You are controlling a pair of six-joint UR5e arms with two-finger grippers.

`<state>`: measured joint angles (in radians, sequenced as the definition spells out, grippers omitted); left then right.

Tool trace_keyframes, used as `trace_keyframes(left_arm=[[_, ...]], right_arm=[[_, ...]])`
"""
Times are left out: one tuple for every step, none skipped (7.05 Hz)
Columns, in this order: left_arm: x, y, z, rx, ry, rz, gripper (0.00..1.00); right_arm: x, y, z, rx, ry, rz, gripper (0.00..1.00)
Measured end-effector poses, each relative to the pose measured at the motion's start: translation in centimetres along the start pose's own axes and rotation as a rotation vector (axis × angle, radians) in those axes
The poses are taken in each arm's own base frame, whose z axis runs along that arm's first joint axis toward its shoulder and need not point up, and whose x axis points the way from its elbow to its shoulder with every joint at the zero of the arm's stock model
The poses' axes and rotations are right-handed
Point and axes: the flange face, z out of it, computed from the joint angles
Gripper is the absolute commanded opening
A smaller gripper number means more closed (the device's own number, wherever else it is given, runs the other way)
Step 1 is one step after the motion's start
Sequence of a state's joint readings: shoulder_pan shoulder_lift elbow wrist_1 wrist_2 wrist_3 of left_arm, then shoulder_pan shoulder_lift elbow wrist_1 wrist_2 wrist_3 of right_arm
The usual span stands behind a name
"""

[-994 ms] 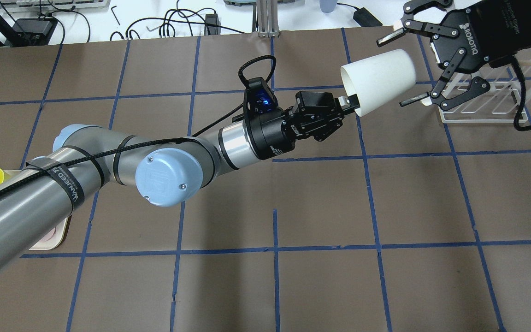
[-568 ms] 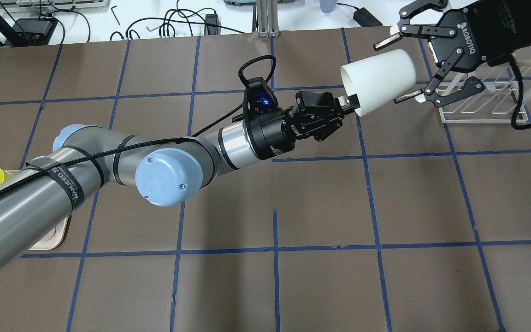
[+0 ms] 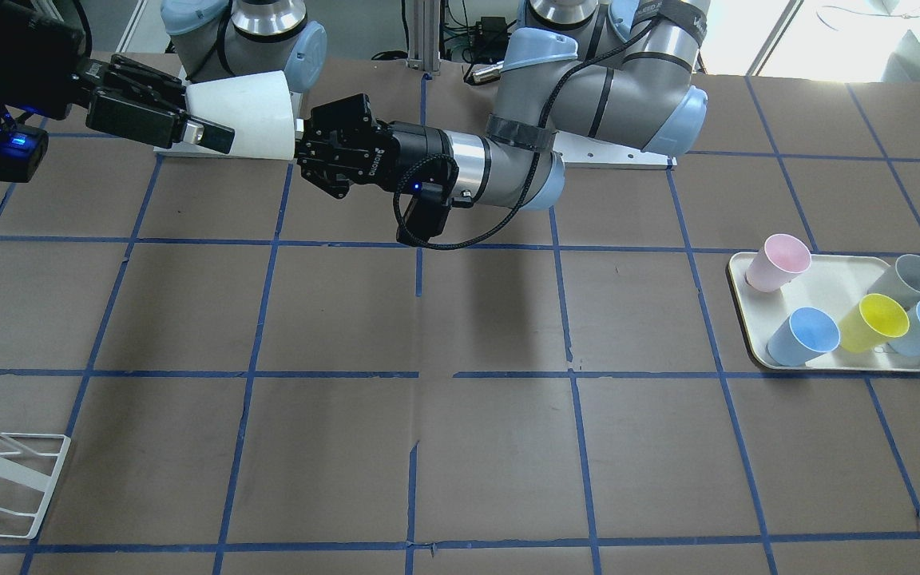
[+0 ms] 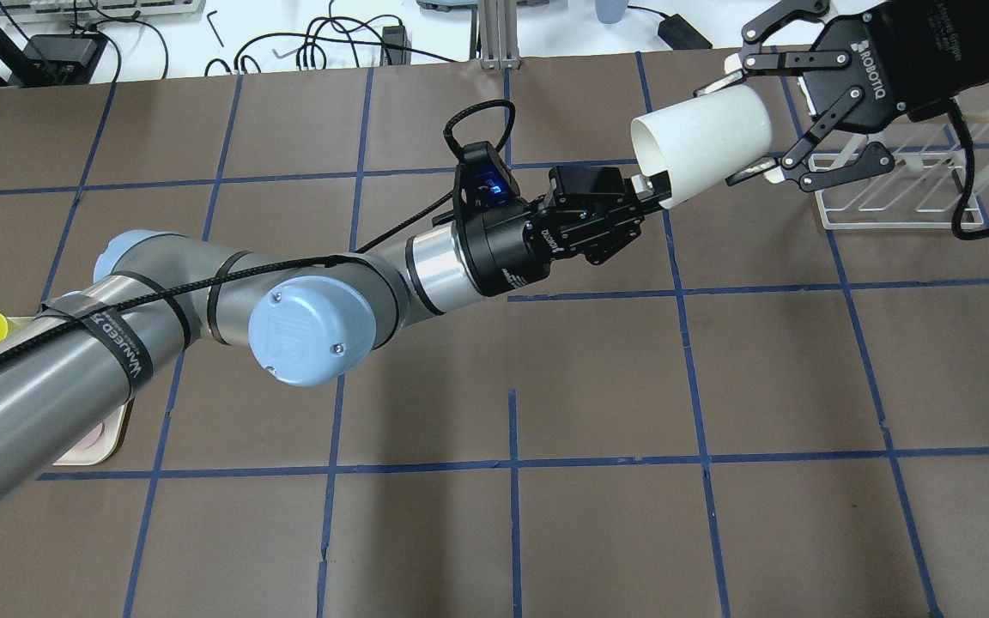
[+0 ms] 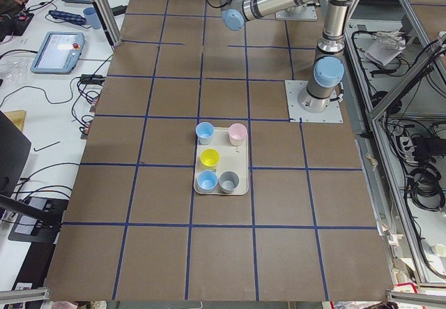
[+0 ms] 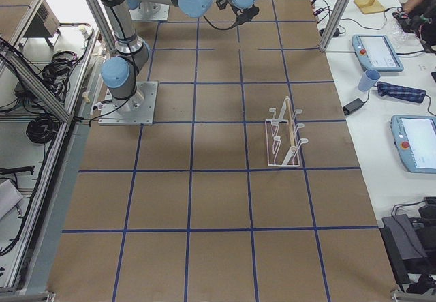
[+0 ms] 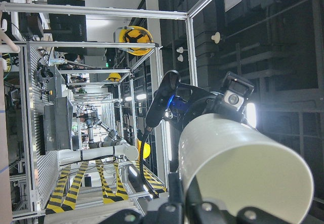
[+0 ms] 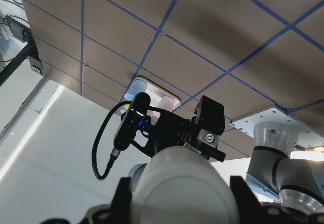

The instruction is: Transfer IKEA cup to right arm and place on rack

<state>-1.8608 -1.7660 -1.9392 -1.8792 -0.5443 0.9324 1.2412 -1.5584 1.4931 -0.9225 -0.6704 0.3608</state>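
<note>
Over the table's (image 4: pixel 597 378) far right, the right gripper (image 4: pixel 725 131) straddles the closed base end of the IKEA cup (image 4: pixel 700 142). Its two fingers stand narrowed to the cup's width, but the pads are still closing on opposite walls, so it does not have a grip yet. The cup lies on its side in mid-air, well above the table, with its mouth turned toward the left gripper (image 4: pixel 651 190). That gripper pinches the rim, one finger inside the mouth and one outside, jaws nearly together on the thin wall. A rim pinch leaves the whole tapered body free for the receiving fingers, and the sideways pose offers the base first. With the right gripper still closing on the cup, the transfer looks to be just short of its shared-hold stage, and the left gripper's release is the likely step after that. Behind it, the left arm (image 4: pixel 203 292) reaches across the midline, a black cable (image 4: pixel 477 116) looped at its wrist. The rack stands well below and off to the side, so a real carry remains. A tray (image 3: pixel 827 279) of coloured cups sits well apart, on the robot's left.
</note>
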Motion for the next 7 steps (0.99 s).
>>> trace_keyframes(left_arm=[[0.3,0.1,0.0,-0.004,0.001,-0.003,1.0],[0.5,0.1,0.1,-0.007,0.002,-0.003,1.0],[0.7,0.1,0.1,-0.008,0.002,-0.003,1.0],[0.9,0.0,0.0,-0.008,0.002,-0.007,1.0],[1.1,-0.3,-0.3,-0.003,0.002,-0.014,1.0],[1.6,-0.9,-0.8,0.009,0.003,-0.024,1.0],[2.5,-1.7,-1.8,0.023,-0.001,-0.032,1.0]], right_arm=[[-0.1,0.0,-0.1,0.002,-0.001,-0.002,0.5],[-0.2,0.1,-0.2,0.005,-0.002,-0.006,0.45],[-0.3,0.1,-0.3,0.007,-0.003,-0.007,0.38],[-0.7,-0.2,-0.5,0.009,-0.004,-0.009,0.36],[-1.4,-0.6,-1.1,0.015,-0.005,-0.015,0.35],[-2.6,-1.3,-2.0,0.03,-0.002,-0.029,0.35],[-3.9,-2.3,-3.1,0.063,0.023,-0.055,0.35]])
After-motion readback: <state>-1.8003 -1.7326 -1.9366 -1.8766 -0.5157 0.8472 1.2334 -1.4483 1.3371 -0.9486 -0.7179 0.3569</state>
